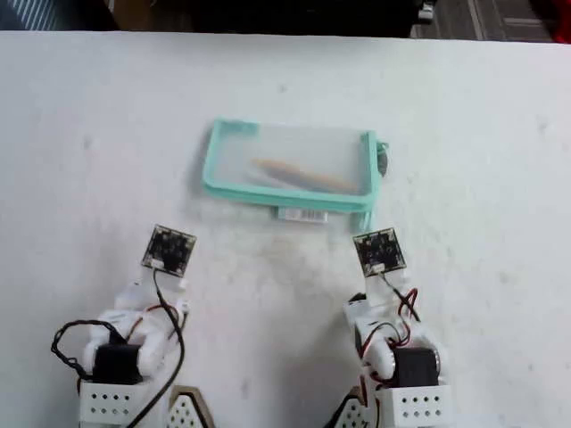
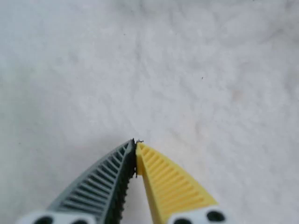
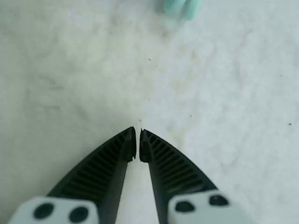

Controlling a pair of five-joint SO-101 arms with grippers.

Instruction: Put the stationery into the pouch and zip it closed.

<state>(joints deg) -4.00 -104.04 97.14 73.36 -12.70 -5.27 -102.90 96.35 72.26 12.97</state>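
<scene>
1. Pouch (image 1: 290, 174): lies flat mid-table, long side across, ahead of both my arms. It has a teal edge and a see-through wall.
2. Stationery (image 1: 299, 175): an orange-brown pencil-like stick shows through the wall, with something paler beside it. It reads as already inside, so I judge loading done and only the zip left.
3. Zip pull (image 1: 382, 160): a small dark bit at the pouch's right-end corner, probably the slider. I can't tell whether the zip is open or closed.
4. Handling, my guess: light, soft and floppy, with a slick film. A one-sided tug will likely drag it across the table (image 1: 464, 107) or buckle it.
5. Grip plan: pin one end on the teal seam, not on the film. Pinch the pull with the other claw and run it along the edge.
6. My right claw (image 3: 139, 133): tips together, nothing in it, over bare table. The pouch's teal corner (image 3: 182, 7) is near, just ahead.
7. My left claw (image 2: 135, 142): grey and yellow fingers (image 2: 103, 182) pressed together and empty, over bare table, short of the pouch.
8. White label (image 1: 302, 215): sticks out from the pouch's near edge. Don't grab it.
</scene>
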